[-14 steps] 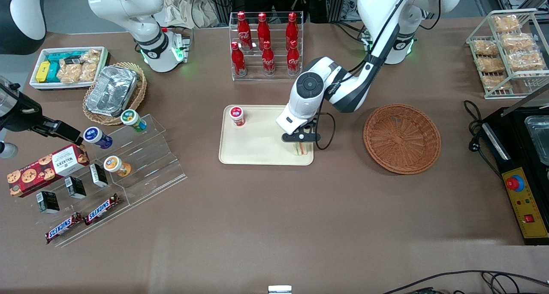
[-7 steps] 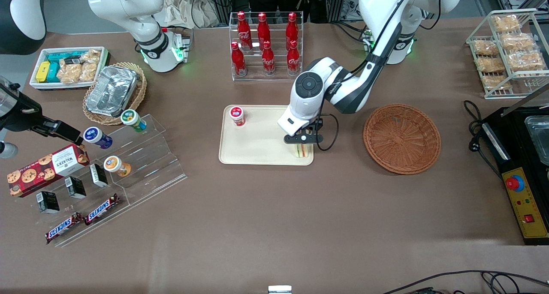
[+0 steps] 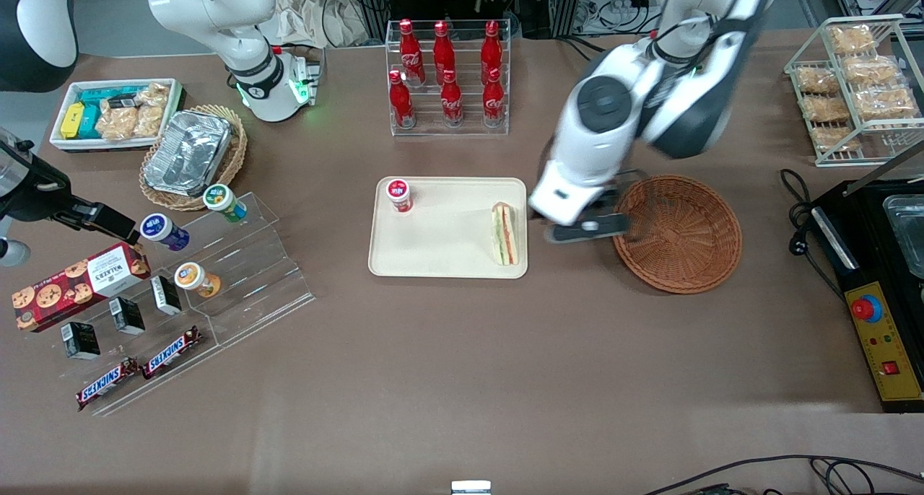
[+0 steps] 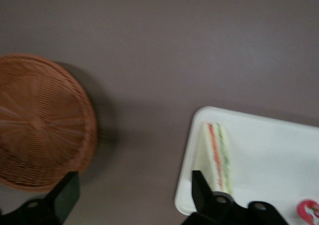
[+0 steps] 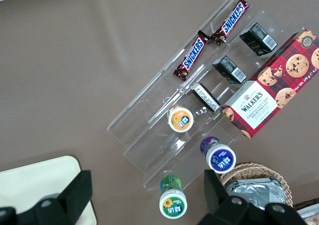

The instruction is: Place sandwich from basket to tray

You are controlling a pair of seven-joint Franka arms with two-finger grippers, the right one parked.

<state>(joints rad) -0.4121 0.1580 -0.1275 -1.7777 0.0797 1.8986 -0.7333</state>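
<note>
The tray (image 3: 433,246) lies on the desk (image 3: 462,379). The sandwich (image 3: 504,234) rests on the tray at its edge nearest the basket (image 3: 677,233). The gripper (image 3: 583,228) hovers between tray and basket, jaws released and empty.

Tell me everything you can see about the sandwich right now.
The sandwich is a small wedge of pale bread showing red, orange and green filling layers along its cut face. It sits on the cream tray, close to the rim at the working arm's end, nearer the front camera than the red-lidded cup. Only the tray touches it. The hand is open, hanging clear of it between tray and basket, which holds nothing.
</note>
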